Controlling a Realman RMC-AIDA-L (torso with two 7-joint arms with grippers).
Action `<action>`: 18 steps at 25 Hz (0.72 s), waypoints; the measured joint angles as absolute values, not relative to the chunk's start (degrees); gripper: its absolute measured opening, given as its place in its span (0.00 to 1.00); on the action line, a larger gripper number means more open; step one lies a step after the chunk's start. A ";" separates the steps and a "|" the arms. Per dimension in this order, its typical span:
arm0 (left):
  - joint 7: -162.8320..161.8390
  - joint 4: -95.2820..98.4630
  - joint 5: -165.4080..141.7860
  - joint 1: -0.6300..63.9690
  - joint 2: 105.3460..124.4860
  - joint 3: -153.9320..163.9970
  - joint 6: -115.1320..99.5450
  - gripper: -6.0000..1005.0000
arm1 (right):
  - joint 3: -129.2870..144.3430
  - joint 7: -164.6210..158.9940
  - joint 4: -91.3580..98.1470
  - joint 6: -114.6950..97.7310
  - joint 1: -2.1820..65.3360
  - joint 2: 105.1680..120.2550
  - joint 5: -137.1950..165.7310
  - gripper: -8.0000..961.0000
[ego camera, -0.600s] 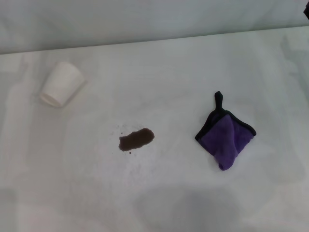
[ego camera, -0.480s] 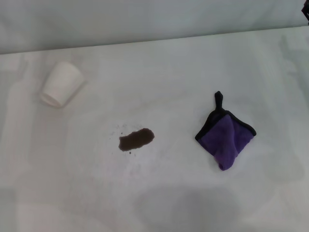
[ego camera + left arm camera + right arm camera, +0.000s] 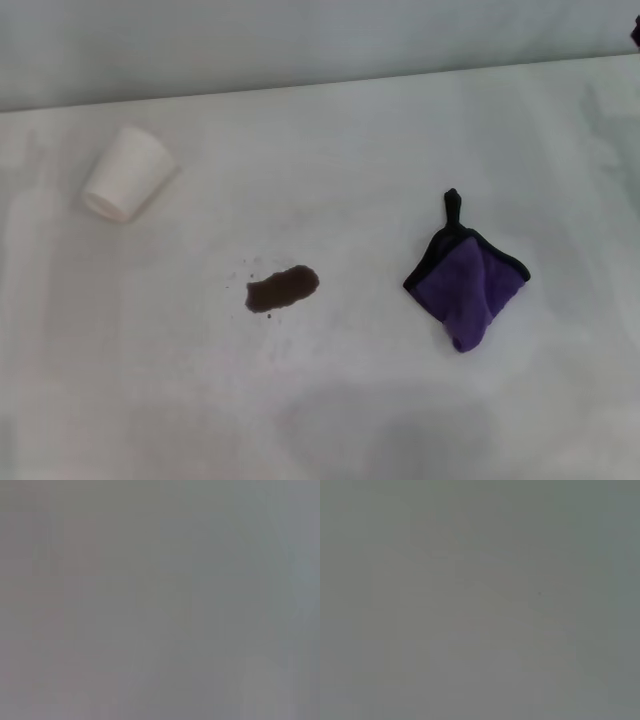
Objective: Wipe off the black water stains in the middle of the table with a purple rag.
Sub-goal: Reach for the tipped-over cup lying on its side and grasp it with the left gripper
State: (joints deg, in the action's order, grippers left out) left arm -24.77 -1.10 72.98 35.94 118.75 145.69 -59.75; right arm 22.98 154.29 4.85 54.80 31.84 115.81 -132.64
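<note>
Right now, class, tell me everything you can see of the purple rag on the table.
The purple rag is a small soft cloth, purple with black edge trim and a black loop tab sticking out toward the table's far edge. It lies crumpled and folded over itself, roughly diamond-shaped, with a rounded purple fold bulging toward the near side. It rests flat on the white table, to the right of the black water stains and clearly apart from them. Nothing else touches it; no gripper is near.
</note>
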 joint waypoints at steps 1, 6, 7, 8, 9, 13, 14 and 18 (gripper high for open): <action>-24.97 -0.87 73.36 35.19 118.79 145.66 -59.83 0.82 | 23.37 154.28 4.41 55.58 31.50 115.81 -132.64 0.83; -25.85 1.38 73.81 31.93 118.73 145.87 -60.91 0.82 | 24.41 154.26 2.58 58.78 30.24 115.75 -132.62 0.83; -26.04 1.77 73.67 31.32 118.71 145.99 -61.71 0.82 | 24.46 154.26 2.10 59.37 30.03 115.77 -132.61 0.83; -26.37 1.88 73.60 31.10 118.70 146.02 -62.28 0.82 | 24.52 154.25 1.48 59.94 29.81 115.77 -132.58 0.83; -26.94 1.99 73.42 30.85 118.69 146.12 -63.05 0.82 | 24.71 154.25 1.04 60.38 29.67 115.75 -132.56 0.83; -33.20 1.27 68.67 31.50 117.64 146.25 -66.35 0.82 | 26.35 154.19 0.23 62.51 28.89 115.72 -132.54 0.83; -35.88 1.12 66.65 31.82 117.01 146.28 -66.84 0.82 | 26.87 154.19 0.19 62.98 28.73 115.71 -132.53 0.83; -55.22 -0.93 52.94 35.21 111.93 146.35 -68.09 0.80 | 27.60 154.17 0.17 64.10 28.41 115.69 -132.53 0.83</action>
State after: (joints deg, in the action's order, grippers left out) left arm -55.22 -0.93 52.94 35.21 111.93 146.35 -68.09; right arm 27.60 154.17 0.17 64.10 28.41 115.69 -132.53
